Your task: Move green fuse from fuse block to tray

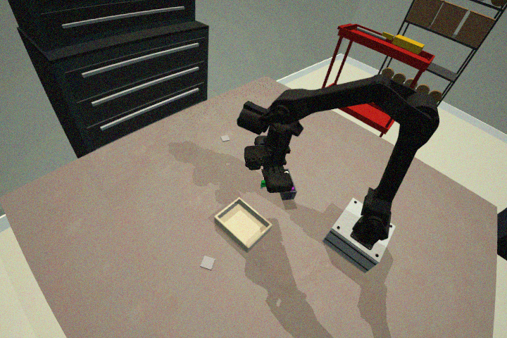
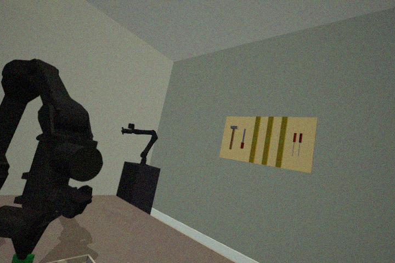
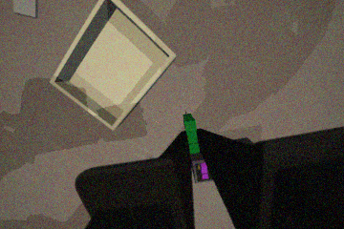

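Green fuse in the gripper's grasp, out of the block and outside the tray

The black parallel-jaw gripper [image 1: 265,185] [image 2: 23,256] [image 3: 191,135] has its fingers closed on the small green plastic fuse [image 1: 263,183] [image 2: 23,260] [image 3: 191,135]. In the wrist view the fuse shows at the middle of the frame, just right of centre, between the dark fingertips; in the exterior view it is at the lower left edge, below the finger, partly cut off by the frame.

The dark rectangular fuse block [image 1: 288,195] [image 3: 202,178] is mostly hidden behind the gripper in the top view, near the centre. A purple fuse [image 1: 293,188] [image 3: 204,170] shows in it.

The shallow cream-coloured square-cornered tray [image 1: 243,201] [image 2: 70,258] [image 3: 143,91] lies below the centre of the top view and in the upper left of the wrist view. The green fuse is outside its walls. The black six-joint arm [image 1: 341,94] [image 2: 62,108] arches across the right half of the top view, from a pale metal base [image 1: 343,218] at the lower right.
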### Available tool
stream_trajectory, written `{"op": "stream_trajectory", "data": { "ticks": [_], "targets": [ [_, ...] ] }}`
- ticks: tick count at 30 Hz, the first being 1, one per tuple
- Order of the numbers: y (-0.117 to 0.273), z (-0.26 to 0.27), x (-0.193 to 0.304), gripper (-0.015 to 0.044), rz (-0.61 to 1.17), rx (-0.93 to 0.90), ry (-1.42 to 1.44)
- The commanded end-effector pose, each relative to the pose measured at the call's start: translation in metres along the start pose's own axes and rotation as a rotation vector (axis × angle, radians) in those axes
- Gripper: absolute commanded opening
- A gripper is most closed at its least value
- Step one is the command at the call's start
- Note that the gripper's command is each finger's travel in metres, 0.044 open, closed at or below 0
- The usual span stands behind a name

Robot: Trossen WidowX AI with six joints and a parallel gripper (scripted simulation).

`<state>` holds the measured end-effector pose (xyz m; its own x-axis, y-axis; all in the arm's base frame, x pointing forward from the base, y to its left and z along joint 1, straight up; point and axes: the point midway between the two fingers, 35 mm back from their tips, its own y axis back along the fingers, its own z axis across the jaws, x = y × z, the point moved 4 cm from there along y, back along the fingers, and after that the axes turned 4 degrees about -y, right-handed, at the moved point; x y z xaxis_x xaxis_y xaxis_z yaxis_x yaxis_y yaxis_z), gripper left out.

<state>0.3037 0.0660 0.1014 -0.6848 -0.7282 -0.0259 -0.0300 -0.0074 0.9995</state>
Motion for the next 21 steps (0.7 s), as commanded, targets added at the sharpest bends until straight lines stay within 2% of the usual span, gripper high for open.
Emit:
{"op": "stream_trajectory", "data": {
  "ticks": [1, 16, 21],
  "targets": [
    [0.001, 0.014, -0.016, 0.0000, -0.003, 0.001, -0.002],
    [0.001, 0.084, -0.065, 0.0000, -0.008, -0.007, -0.002],
    [0.000, 0.087, -0.067, 0.0000, -0.008, -0.007, -0.002]
  ]
}}
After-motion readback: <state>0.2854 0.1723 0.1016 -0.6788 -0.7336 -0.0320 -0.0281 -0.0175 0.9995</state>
